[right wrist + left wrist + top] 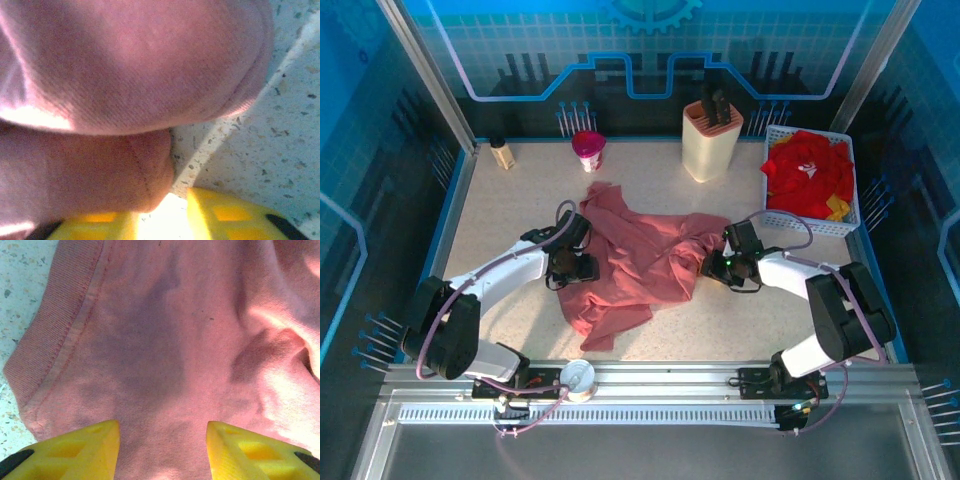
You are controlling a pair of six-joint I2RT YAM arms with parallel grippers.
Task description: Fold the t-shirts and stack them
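Note:
A dusty salmon-pink t-shirt (640,262) lies crumpled in the middle of the table. My left gripper (582,264) rests at its left edge. In the left wrist view its yellow fingers (80,450) stand well apart, and the gripper (162,442) is open over flat pink cloth (165,350) by a ribbed hem. My right gripper (713,262) is at the shirt's right edge. There a fold of the shirt (100,170) lies over its left finger, and a narrow bright gap separates it from the right finger (235,215) of the gripper (162,215). Red t-shirts (805,170) with a bit of yellow fill the basket.
The white mesh basket (775,222) stands at the back right. A cream knife block (711,140), a pink cup (588,150) and a small bottle (502,153) line the back. A round white object (578,377) sits at the front rail.

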